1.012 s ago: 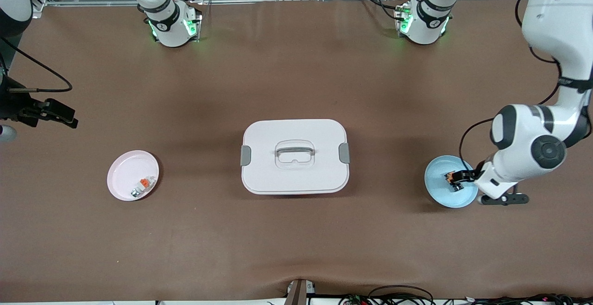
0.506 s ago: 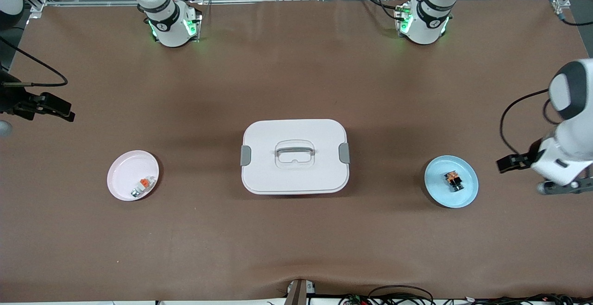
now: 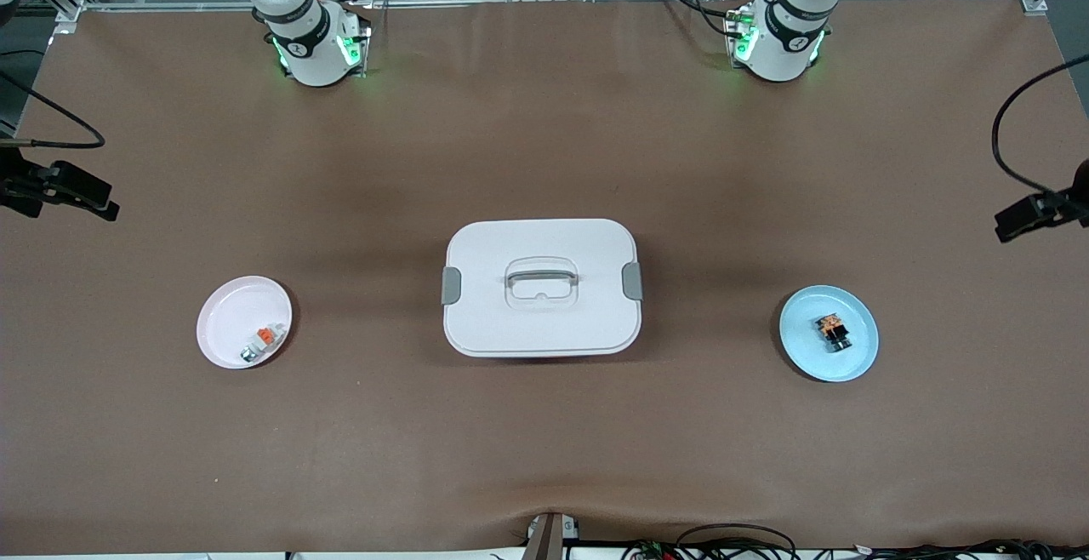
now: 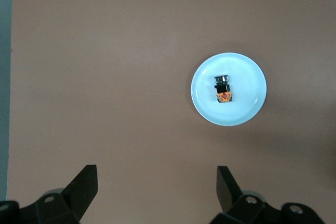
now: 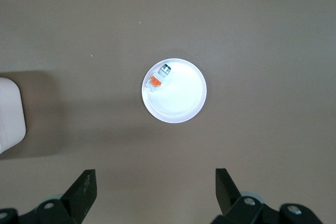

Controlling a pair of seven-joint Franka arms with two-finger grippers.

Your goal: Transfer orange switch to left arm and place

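Observation:
The orange switch (image 3: 832, 332) lies on its side in the blue plate (image 3: 855, 356) toward the left arm's end of the table. It also shows in the left wrist view (image 4: 223, 88) on the plate (image 4: 247, 77). My left gripper (image 3: 1021, 220) is open and empty, high over the table's edge at that end; its own view (image 4: 156, 171) shows bare table between the jaws. My right gripper (image 3: 102, 202) is open and empty, high over the table's other end (image 5: 155, 172). The white box (image 3: 541, 286) stands mid-table between the plates.
A pink plate (image 3: 230, 313) toward the right arm's end holds a small white-and-grey piece with an orange tab (image 3: 262, 340), also in the right wrist view (image 5: 159, 77). A corner of the box (image 5: 10, 114) shows there. Both arm bases stand along the table's back edge.
My left gripper let go of the orange switch on the blue plate, then rose and drew away toward its end of the table. My right gripper drifted slightly outward.

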